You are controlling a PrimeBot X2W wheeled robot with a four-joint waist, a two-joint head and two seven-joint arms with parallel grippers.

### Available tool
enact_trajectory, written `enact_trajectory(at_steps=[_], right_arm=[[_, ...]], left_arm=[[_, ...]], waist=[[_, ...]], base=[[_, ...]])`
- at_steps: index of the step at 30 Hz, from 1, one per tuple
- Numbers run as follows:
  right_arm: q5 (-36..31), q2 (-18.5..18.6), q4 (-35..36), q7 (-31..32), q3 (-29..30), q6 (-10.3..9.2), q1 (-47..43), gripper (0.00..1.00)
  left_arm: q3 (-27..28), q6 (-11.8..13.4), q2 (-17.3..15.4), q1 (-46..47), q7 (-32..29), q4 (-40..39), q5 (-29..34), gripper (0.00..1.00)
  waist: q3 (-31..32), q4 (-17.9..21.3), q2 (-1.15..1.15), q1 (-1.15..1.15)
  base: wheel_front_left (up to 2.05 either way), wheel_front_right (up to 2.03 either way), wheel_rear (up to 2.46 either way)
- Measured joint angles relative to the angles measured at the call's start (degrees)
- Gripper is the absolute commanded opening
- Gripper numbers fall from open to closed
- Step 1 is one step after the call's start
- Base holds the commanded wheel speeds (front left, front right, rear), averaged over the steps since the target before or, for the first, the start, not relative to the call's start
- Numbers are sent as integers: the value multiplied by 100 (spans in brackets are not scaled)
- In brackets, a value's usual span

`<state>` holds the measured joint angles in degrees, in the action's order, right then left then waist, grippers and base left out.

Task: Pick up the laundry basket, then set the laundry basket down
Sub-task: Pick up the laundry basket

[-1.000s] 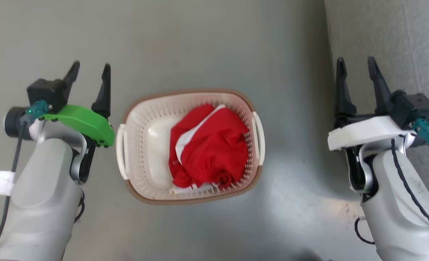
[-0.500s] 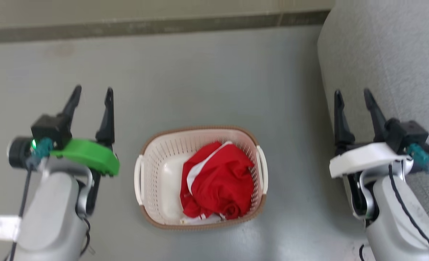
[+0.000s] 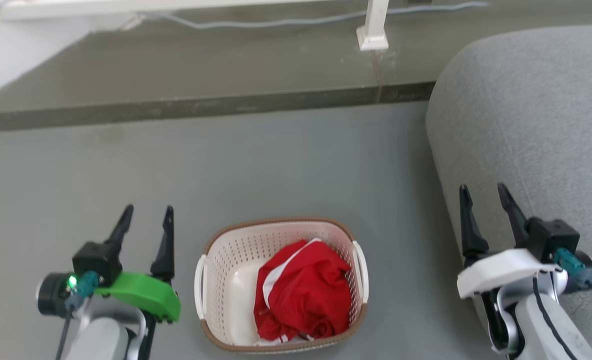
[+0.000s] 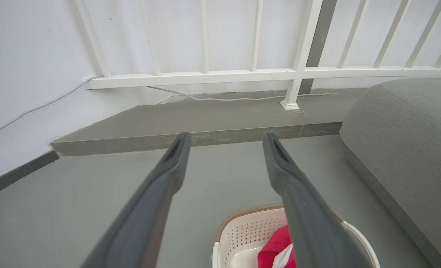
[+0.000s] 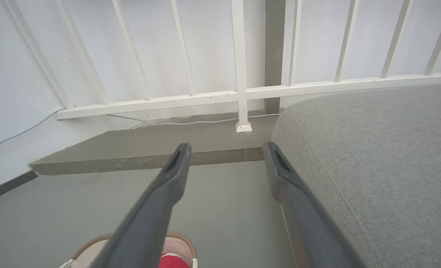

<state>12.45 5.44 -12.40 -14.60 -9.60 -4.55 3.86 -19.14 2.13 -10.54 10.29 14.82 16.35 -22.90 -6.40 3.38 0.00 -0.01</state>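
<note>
Between the left tool [image 3: 148,210] and right tool [image 3: 481,188], both spread apart, the laundry basket [image 3: 226,260] sits near a sofa [image 3: 526,125].

Open floor [image 3: 101,170] left of laundry basket [image 3: 221,280], sofa [image 3: 526,110] seemingly crowding right, step [image 3: 201,80] behind

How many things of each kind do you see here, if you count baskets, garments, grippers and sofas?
Laundry basket: 1
Red garment, bunched inside the basket: 1
Grippers: 2, the left gripper and the right gripper, both open and empty
Grey sofa: 1
Total: 5
</note>
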Motion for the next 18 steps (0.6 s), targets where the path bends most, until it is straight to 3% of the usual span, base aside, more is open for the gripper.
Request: enact_trajectory(at_steps=[18], right_arm=[[1,11,264,19,-25,-8,-461,100]], left_arm=[[16,249,-44,-801,-20,-712,41,100]], waist=[[395,11,0,0]], base=[[0,0,0]])
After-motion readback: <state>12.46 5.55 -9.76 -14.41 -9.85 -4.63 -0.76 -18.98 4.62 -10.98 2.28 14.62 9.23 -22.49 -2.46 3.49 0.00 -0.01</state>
